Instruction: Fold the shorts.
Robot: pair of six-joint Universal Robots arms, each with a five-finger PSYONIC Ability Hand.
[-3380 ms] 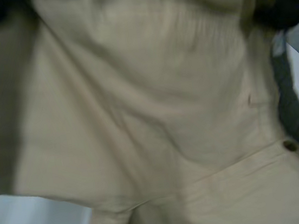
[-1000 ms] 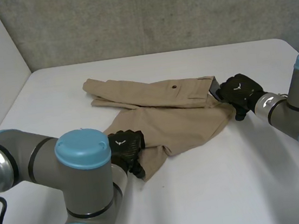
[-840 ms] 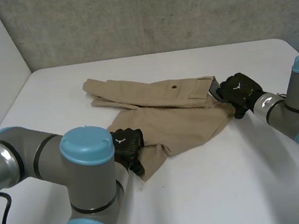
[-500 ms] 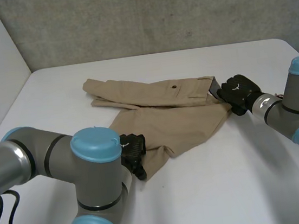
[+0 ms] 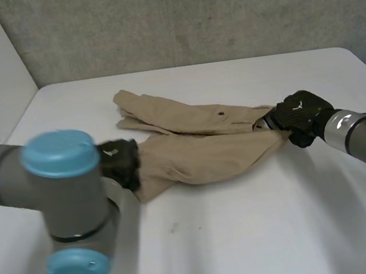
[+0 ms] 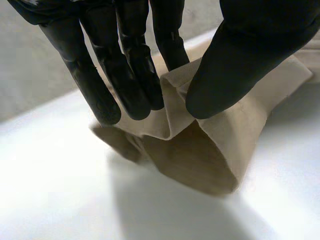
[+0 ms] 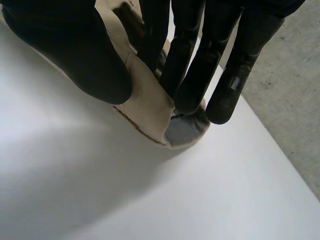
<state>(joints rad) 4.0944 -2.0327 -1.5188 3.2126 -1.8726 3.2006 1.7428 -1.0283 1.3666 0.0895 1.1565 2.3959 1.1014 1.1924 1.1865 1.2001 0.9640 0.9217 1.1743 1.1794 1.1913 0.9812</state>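
**While pinched at both ends, stretched lengthwise on the table**

As seen from the head view, has the tan shorts point(image 5: 204, 144) lying across the middle of the white table point(image 5: 248, 236), creased and partly doubled over, with a small button point(image 5: 221, 113) showing on the far layer. Held at the end toward the robot's left by the left hand point(image 5: 121, 166), clamped on cloth. In its wrist view, done with the thumb point(image 6: 235, 65) pressing a fold of the hem against straight fingers point(image 6: 132, 70), and with the leg opening gaping below the fingertips. Held at the opposite end by the right hand point(image 5: 304, 114), likewise closed on fabric. In its wrist view, done with the thumb point(image 7: 75, 45) on one face of the waistband corner, the fingers point(image 7: 200, 65) on the other, and a patch of grey lining point(image 7: 182, 131) peeking out beneath. Drawn fairly straight between the two hands along the near edge. Seemingly held slightly off the table at both ends, though hard to judge under the palms.
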